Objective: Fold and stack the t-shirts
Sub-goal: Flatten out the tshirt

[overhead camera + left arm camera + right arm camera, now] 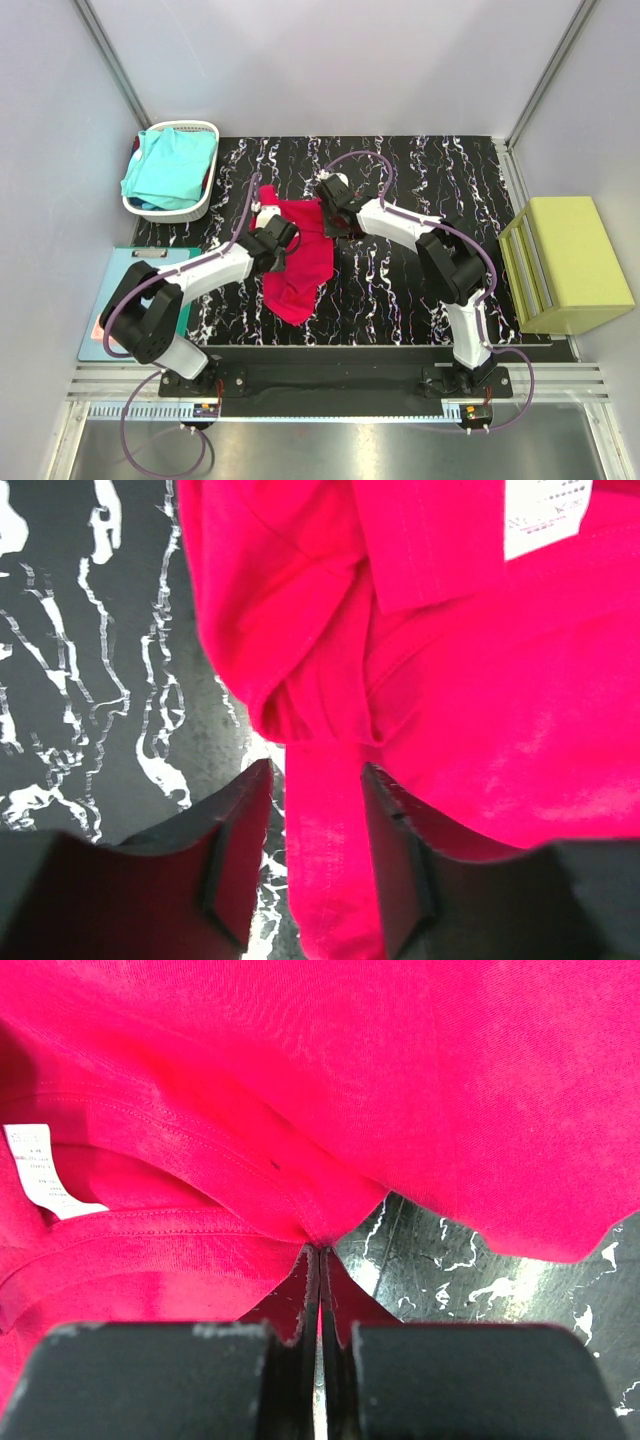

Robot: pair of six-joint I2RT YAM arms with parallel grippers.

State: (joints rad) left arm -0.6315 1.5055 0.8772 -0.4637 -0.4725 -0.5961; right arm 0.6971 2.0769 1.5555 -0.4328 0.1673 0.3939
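The crimson-red t-shirt (300, 262) lies crumpled on the black marbled table (420, 180), left of centre. My left gripper (283, 238) sits at the shirt's left side. In the left wrist view, my left gripper (315, 770) stands open with a hanging strip of the red shirt (330, 860) between the fingers, apart from the left one. My right gripper (332, 215) is at the shirt's upper right edge. In the right wrist view, my right gripper (320, 1248) is shut on a fold of the red shirt (300, 1090). The turquoise t-shirt (170, 165) lies bunched in the white basket (185, 128).
The basket stands at the table's back left corner. A yellow-green block (570, 265) sits on the table at its right edge. A flat light-blue mat (125, 290) lies on the table at its left edge. The shirt's white label (40, 1170) shows near the collar.
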